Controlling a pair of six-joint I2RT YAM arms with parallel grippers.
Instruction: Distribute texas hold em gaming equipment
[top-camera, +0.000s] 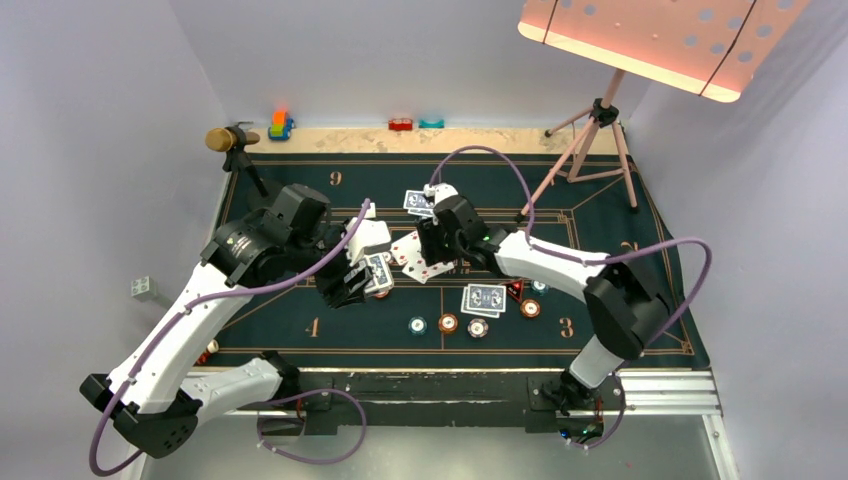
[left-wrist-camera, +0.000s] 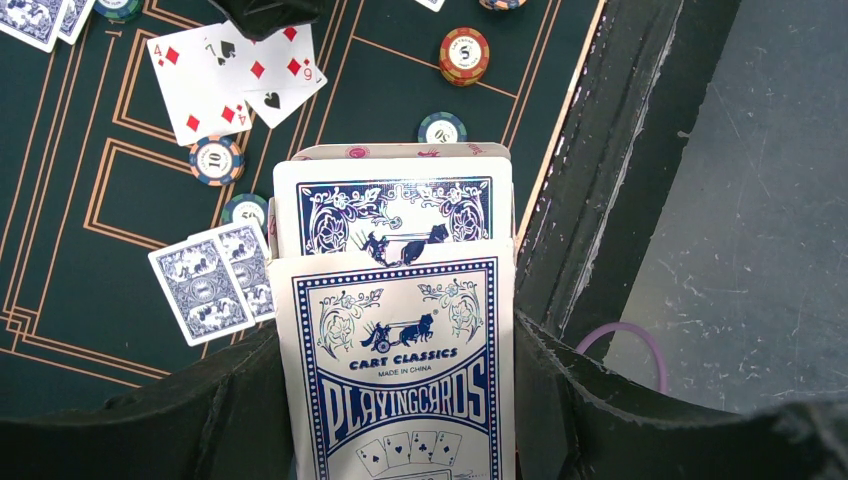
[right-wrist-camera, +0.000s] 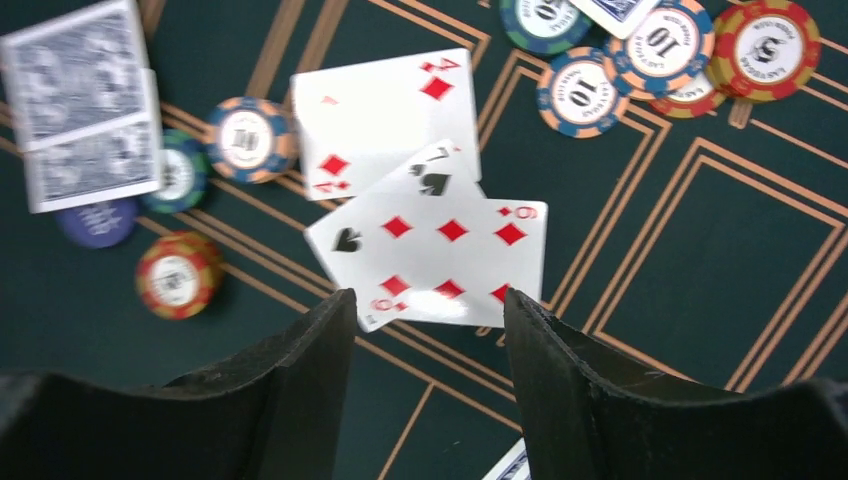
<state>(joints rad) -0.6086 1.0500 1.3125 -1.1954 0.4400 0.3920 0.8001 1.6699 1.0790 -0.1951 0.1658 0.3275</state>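
Right wrist: parted gripper (right-wrist-camera: 428, 300) frames face-up cards' (right-wrist-camera: 440, 240) near edge.

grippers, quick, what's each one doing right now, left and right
left gripper: shut on the card box
right gripper: open, holding nothing, over the face-up cards
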